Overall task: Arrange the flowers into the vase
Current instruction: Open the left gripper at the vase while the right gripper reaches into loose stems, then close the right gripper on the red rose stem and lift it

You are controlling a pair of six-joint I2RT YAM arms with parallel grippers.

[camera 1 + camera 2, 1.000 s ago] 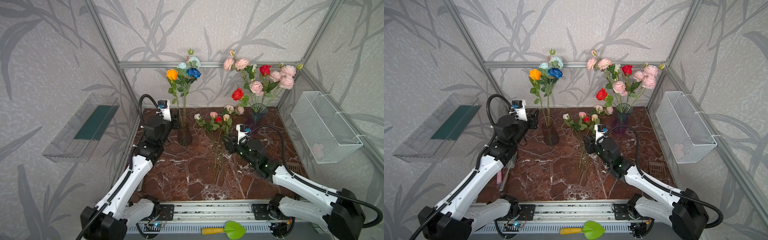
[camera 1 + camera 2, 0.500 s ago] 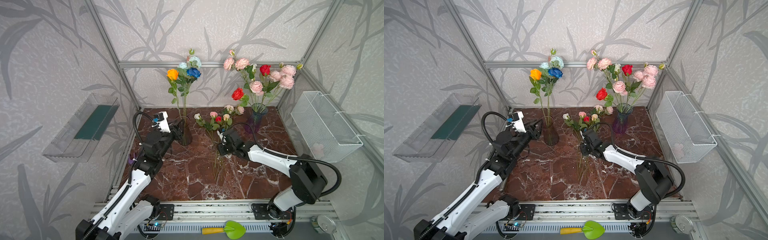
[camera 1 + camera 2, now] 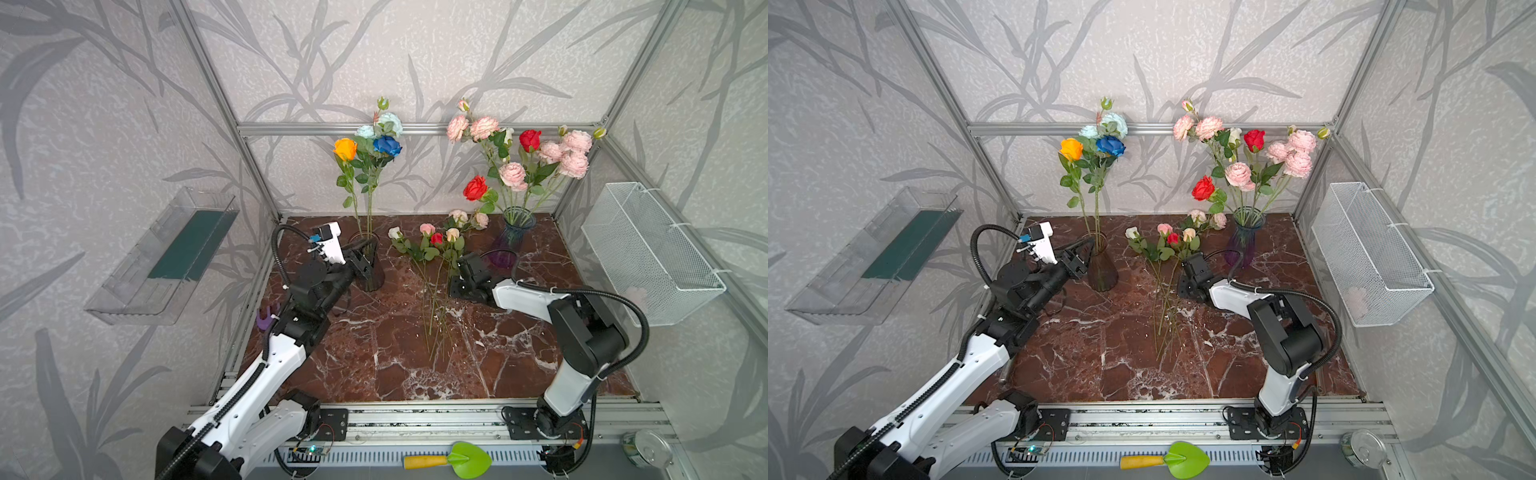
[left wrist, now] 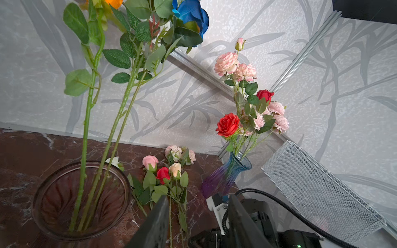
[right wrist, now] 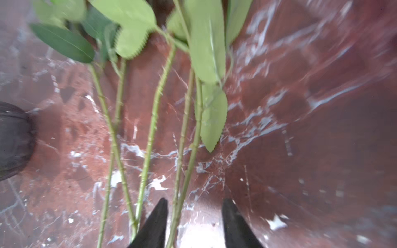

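1. My right gripper [image 5: 195, 200]: the wrist view shows black fingers apart with two thin green stems [image 5: 180, 163] running between them, unclamped. The top views hide this.
2. My left gripper [image 4: 198, 196]: fingers apart, empty, just left of the dark ribbed glass vase [image 4: 113, 199].
3. The loose small-budded flowers [image 3: 432, 266] lie on the red-brown marble table [image 3: 374, 365], between that vase and the blue-purple fluted glass vase [image 3: 513, 237]. Both vases hold tall blooms.

White-and-black arms [image 3: 282, 357], ribbed black cables [image 3: 275, 253]
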